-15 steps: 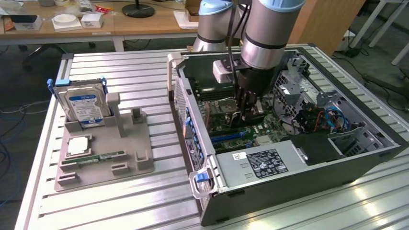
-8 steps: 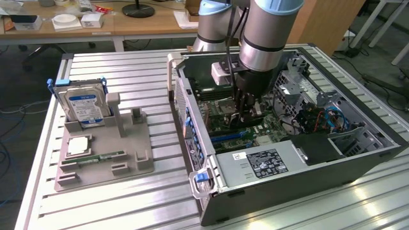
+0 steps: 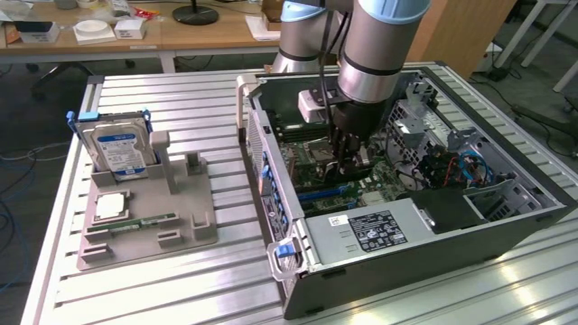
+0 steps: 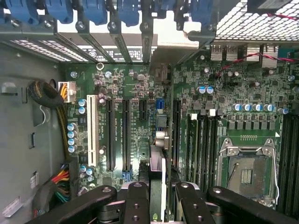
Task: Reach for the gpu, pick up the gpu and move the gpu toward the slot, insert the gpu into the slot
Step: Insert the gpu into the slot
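One arm: I see it reaching down into the open computer case (image 3: 532, 203), with the end effector (image 3: 348, 161) low over the motherboard (image 4: 135, 70).
End effector: narrow, with its two black fingers (image 4: 136, 200) closed on either side of the gpu.
Gpu: held edge-on between the fingers in the wrist view (image 4: 160, 172), showing as a thin pale strip that stands upright straight below the end effector.
Contact: I cannot tell whether the card's lower edge touches the board.
Slots: two long dark slots (image 4: 111, 135) run parallel to the held card, just to one side of the end effector, and a white slot (image 4: 92, 130) lies beyond them.
Processor socket: it sits open (image 4: 245, 170) on the other side of the end effector, past the memory slots.
Outside the case: well away from the end effector, a grey holder (image 3: 181, 217) on the desk (image 3: 162, 291) carries an upright hard drive (image 3: 120, 150) and a flat green memory stick (image 3: 135, 222).
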`<state>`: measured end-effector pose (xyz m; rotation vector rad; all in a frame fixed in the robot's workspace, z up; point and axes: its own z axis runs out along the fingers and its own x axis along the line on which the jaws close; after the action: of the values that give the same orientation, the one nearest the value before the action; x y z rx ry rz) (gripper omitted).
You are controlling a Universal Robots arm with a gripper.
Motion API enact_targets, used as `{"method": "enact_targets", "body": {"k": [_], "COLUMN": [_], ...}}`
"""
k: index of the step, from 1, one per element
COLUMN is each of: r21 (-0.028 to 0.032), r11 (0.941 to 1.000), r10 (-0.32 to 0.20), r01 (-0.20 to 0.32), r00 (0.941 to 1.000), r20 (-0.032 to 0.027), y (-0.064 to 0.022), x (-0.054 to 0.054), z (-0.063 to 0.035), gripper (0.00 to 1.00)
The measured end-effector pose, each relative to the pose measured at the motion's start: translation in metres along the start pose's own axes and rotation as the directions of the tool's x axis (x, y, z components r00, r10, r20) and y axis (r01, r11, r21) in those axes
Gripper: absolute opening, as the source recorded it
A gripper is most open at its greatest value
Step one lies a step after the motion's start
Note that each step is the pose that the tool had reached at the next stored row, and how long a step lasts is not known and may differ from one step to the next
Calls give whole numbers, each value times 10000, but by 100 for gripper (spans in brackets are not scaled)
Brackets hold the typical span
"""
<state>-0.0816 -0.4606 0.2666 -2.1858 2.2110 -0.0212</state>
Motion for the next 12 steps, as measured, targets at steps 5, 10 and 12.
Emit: {"method": "enact_targets", "body": {"k": [5,10,12], "r21": [0,-1,0], "r11": [10000,10000,10000], "r10": [-1,1,1], "r01": [1,-1,-1], "r00": [10000,10000,10000], "r20": [0,-2,2], "y": [20,52,60], "x": [2,4,3], "z": [34,58,70], "gripper": [26,26,26]}}
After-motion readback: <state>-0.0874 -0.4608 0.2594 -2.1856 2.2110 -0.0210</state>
